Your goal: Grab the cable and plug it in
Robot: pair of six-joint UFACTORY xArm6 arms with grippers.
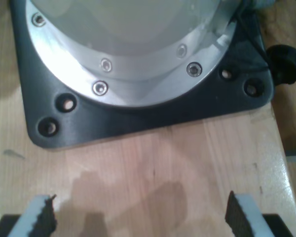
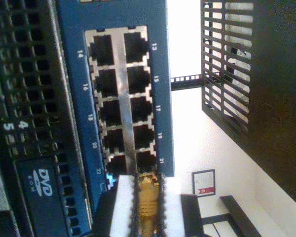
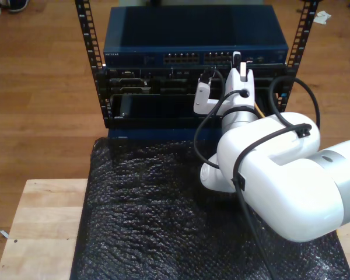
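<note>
Cable [image 2: 147, 200] pinched in my second gripper [image 2: 147, 207] — plug at the switch [image 2: 74, 59] ports

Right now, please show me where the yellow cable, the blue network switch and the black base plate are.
yellow cable [image 2: 147, 197], second wrist view, its plug end between my jaws.
blue network switch [image 2: 74, 29], second wrist view, its front face.
black base plate [image 1: 138, 118], first wrist view, its flat edge.
</note>
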